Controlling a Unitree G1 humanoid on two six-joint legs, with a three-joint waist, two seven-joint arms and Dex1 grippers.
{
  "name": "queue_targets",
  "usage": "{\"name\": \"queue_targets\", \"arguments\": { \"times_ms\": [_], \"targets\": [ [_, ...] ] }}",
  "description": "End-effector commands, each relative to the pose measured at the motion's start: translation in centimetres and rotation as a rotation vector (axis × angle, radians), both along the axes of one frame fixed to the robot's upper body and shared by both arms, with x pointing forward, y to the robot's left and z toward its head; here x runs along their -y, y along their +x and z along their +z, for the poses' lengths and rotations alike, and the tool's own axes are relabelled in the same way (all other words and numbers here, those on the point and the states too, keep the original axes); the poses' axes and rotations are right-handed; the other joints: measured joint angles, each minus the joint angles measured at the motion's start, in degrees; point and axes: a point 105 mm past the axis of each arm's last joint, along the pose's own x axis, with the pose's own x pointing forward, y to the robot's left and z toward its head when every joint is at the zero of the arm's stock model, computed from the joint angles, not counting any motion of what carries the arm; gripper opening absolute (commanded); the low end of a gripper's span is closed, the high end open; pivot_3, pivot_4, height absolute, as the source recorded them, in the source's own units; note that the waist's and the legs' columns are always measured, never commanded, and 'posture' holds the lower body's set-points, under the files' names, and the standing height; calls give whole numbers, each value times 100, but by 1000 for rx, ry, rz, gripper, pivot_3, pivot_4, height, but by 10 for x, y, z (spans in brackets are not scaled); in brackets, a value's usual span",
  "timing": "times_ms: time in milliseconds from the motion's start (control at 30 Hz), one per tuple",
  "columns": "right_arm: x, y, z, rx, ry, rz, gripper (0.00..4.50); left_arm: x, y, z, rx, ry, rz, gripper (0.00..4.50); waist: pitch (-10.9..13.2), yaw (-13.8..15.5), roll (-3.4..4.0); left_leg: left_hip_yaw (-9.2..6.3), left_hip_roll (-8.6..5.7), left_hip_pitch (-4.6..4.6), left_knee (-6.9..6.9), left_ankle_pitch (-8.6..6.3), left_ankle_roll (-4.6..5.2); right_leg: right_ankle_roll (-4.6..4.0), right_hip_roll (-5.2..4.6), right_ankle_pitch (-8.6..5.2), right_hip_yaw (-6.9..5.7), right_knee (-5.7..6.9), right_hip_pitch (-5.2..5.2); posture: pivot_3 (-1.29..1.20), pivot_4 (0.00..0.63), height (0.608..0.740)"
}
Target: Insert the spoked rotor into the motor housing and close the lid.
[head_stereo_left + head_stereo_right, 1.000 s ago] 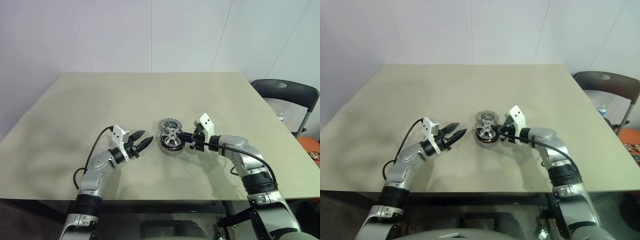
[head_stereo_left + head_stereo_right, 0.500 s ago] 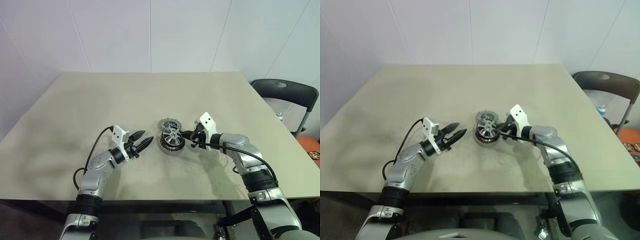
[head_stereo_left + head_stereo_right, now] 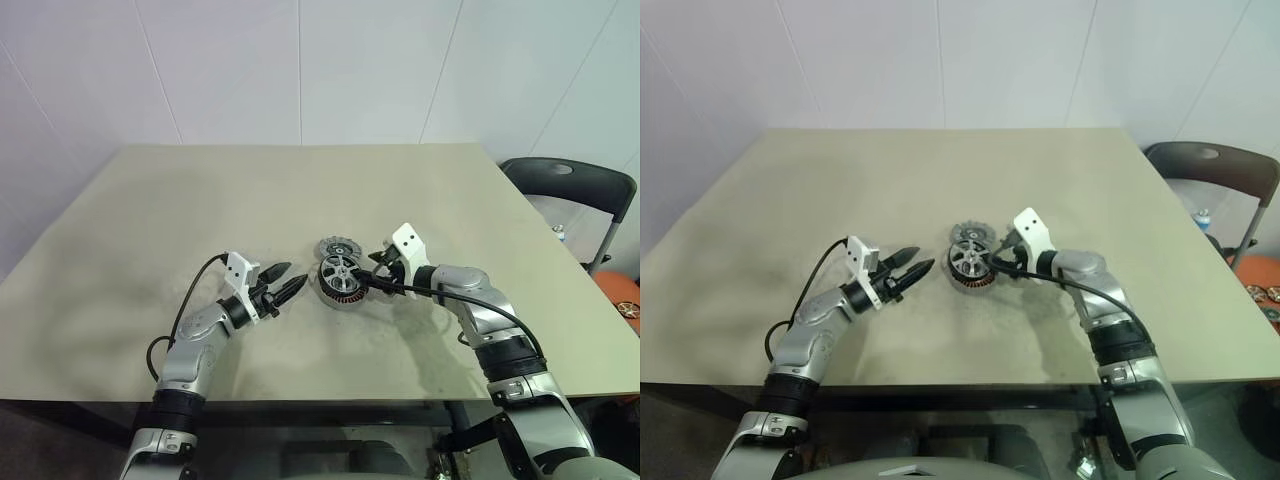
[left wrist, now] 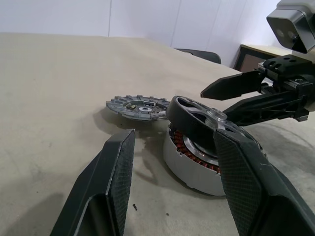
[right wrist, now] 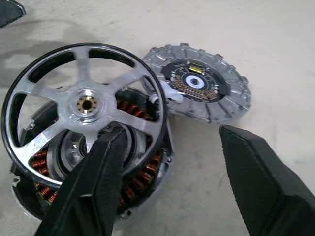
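The spoked rotor [image 5: 83, 105] lies tilted on the motor housing [image 5: 142, 184], one side of its rim raised off the copper windings. Both sit at the middle of the table [image 3: 300, 190]. The finned round lid [image 5: 197, 81] lies flat on the table just behind them, touching the housing. My right gripper [image 5: 170, 130] stands open right beside the rotor's rim, one finger [image 5: 93, 196] in front of the rim and the other off to the side. My left gripper [image 3: 285, 283] hovers open a short way left of the housing [image 3: 343, 292], with nothing between its fingers.
A dark folding chair [image 3: 570, 185] stands past the table's right edge. The beige tabletop stretches bare to the left and toward the far edge. The table's front edge runs close below both arms.
My right gripper has opened and let go of the rotor, which still leans on the housing. The left arm has stayed still.
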Motion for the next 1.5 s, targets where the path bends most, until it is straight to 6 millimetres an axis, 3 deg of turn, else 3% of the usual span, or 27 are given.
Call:
{"name": "queue_targets", "arguments": {
  "times_ms": [33, 200, 233, 300, 533, 1067, 1500],
  "targets": [
    [-16, -4, 8, 25, 3, 60, 3185, 2, 0, 8, 43, 0, -7, 2694, 0, -8, 0, 0, 0, 1, 0, 0, 0, 0, 0, 0, 0, 0, 0, 0, 0, 740],
    [-22, -8, 4, 14, 1, 88, 3185, 2, 1, 8, 43, 2, -5, 2694, 0, -10, 0, 0, 1, 1, 0, 0, 0, 0, 1, 0, 0, 0, 0, 0, 0, 740],
    [-24, -9, 5, 15, 9, 93, 3016, 2, 1, 8, 44, 2, -5, 2694, 0, -11, 0, 0, 1, 1, 0, 0, 0, 0, 0, 0, 0, 0, 0, 0, 0, 740],
    [-28, -11, 9, 23, 26, 110, 2607, 2, 2, 8, 45, 2, -4, 2694, 0, -12, 0, 0, 1, 1, 0, 0, 0, 0, 0, 0, 0, 0, 0, 0, 0, 740],
    [-32, -14, 11, 34, 28, 130, 282, 2, 2, 9, 50, 1, 0, 2694, 0, -6, 0, 0, 1, 0, -1, 0, 0, 0, 0, 0, 0, 1, -1, 0, 0, 740],
    [-15, -5, 7, 14, -44, 80, 282, 2, 2, 9, 50, 3, 3, 2694, 0, 6, 0, 0, -1, -1, -1, 0, 0, -1, -2, -1, 0, -1, -1, 0, 0, 740],
    [-12, -8, 25, -31, -136, 132, 282, 6, 0, 7, 47, -4, -1, 2694, 0, 10, 0, -1, 0, -3, -1, 0, 0, -2, -7, -1, -1, -2, -4, 0, 0, 740]
  ]
}}
